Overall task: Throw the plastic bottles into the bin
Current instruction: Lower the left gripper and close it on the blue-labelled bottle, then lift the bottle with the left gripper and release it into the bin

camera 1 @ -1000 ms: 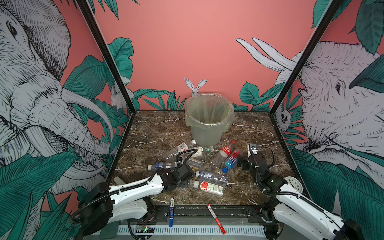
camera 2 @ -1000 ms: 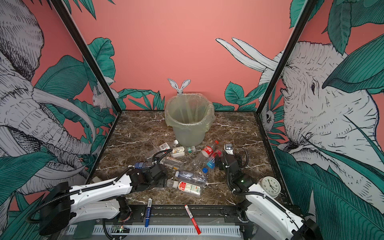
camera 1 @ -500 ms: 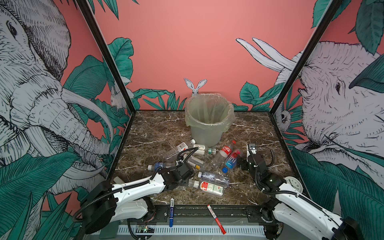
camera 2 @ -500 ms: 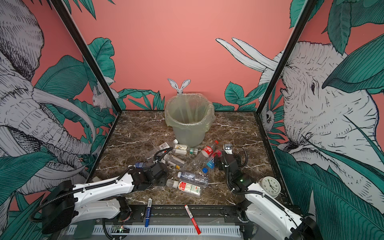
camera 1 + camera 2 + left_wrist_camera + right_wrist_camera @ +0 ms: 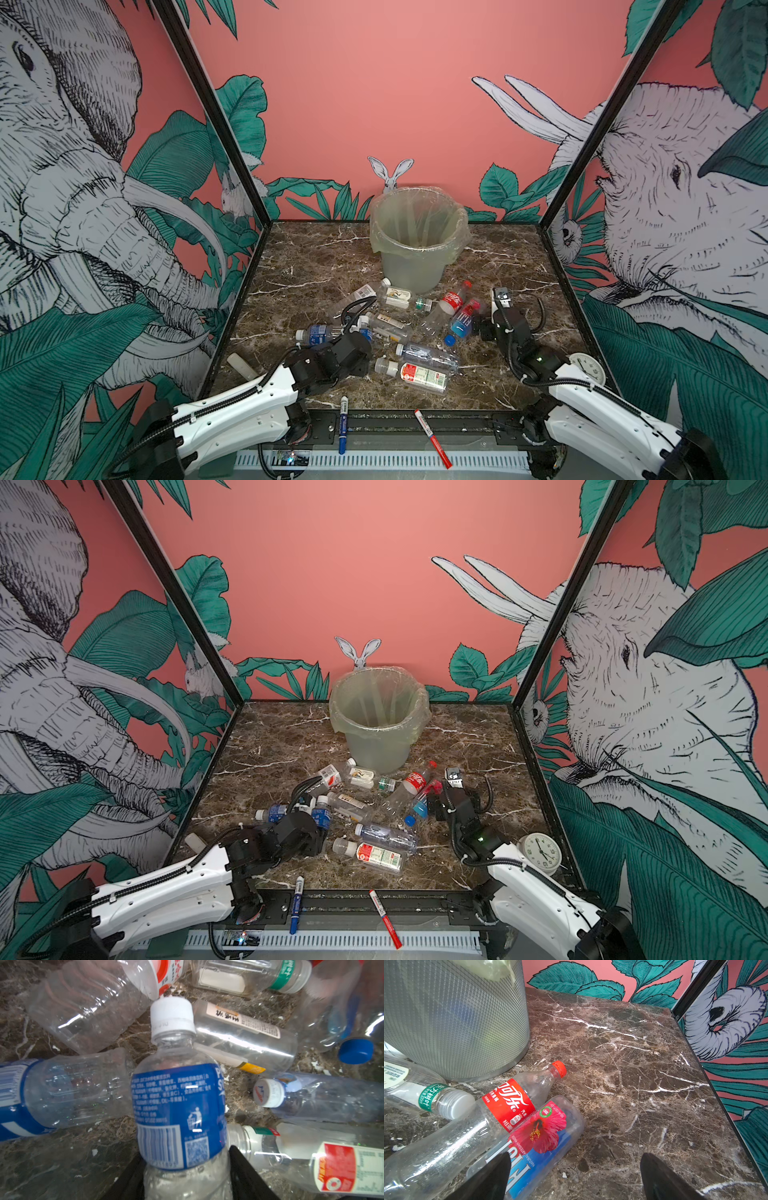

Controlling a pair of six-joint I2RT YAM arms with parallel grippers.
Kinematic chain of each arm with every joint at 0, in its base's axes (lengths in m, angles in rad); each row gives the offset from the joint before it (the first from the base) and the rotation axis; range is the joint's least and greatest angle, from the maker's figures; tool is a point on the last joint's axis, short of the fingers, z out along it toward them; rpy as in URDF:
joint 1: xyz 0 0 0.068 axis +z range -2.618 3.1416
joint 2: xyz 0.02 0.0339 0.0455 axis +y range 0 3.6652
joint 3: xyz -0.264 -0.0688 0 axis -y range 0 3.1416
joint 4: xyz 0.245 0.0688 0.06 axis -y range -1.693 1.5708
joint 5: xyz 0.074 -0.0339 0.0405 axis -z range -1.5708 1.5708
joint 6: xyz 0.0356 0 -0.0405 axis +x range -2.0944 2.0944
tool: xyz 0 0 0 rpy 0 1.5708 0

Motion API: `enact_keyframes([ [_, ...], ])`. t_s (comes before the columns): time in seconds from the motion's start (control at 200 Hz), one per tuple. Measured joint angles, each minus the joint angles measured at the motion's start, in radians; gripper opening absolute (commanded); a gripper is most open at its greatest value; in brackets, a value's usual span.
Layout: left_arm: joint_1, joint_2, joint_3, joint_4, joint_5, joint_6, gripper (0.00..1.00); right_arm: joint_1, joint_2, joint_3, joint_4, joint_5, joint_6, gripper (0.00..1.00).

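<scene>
Moved: my left hand (image 5: 187, 1176) has closed since a second ago.
Grip: clear plastic bottle (image 5: 176, 1105), blue label, white cap, left of centre in both top views.
Right hand (image 5: 577, 1180): spread open.

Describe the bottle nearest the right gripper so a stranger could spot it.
Find the bin on the table. In the pile before it, the rightmost bottle lies beside a red-labelled cola bottle. Only it has a blue label with a pink flower and blue cap.
</scene>
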Motion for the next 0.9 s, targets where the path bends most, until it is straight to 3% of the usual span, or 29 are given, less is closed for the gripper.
enact_keyframes([
  [0.4,-0.018,-0.206,-0.05,-0.013,0.003,0.11,0.5,0.0,0.016,0.002,0.0,0.0,0.0,0.99],
  [0.54,-0.019,-0.237,0.01,-0.019,-0.023,0.194,0.51,0.0,0.04,0.011,0.0,-0.003,0.0,0.99],
  [0.69,-0.019,-0.087,0.267,-0.011,-0.063,0.332,0.51,0.0,0.069,0.023,0.0,-0.005,0.0,0.99],
  [0.9,0.006,0.343,0.923,0.061,-0.073,0.582,0.54,0.0,0.14,0.059,-0.004,-0.005,0.0,0.99],
])
